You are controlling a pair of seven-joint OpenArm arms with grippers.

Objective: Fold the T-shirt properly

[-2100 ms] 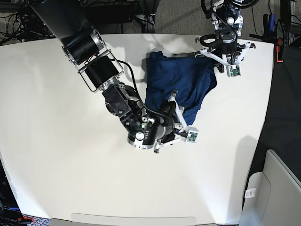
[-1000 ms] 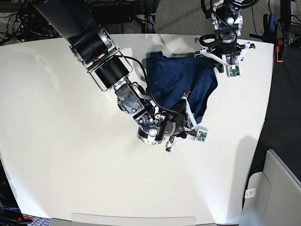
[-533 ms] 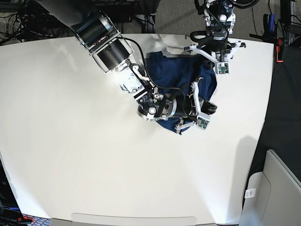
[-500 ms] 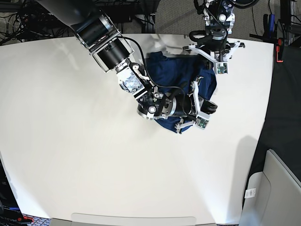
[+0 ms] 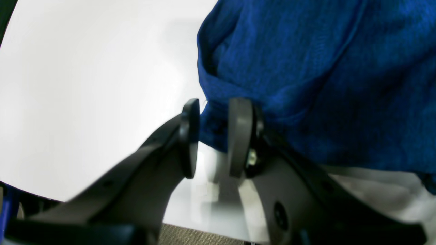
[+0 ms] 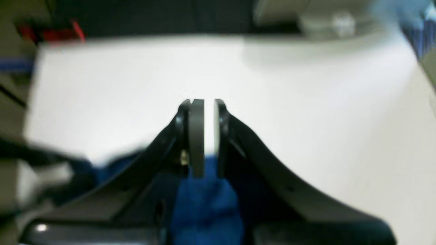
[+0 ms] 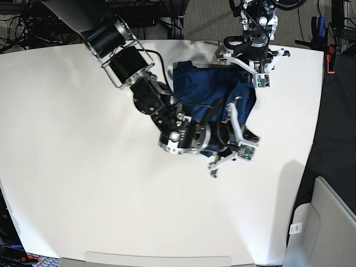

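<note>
A: Where is the shirt (image 7: 208, 92) lying?

B: Bunched on the far half of the white counter (image 7: 72, 167), between the 2 arms in the base view.

A: And the left tool (image 5: 211, 136)?

B: It sits at the shirt's far edge. In its wrist view the 2 pads are slightly apart with nothing pinched between them, with the shirt spreading up and to the right of the pads.

A: The right tool (image 6: 203, 136)?

B: At the near edge of the shirt. Its pads are almost together, and blue cloth shows between the fingers just below the pads, but it does not grip the shirt. Beyond the tips lies bare counter; that view is blurred.
</note>
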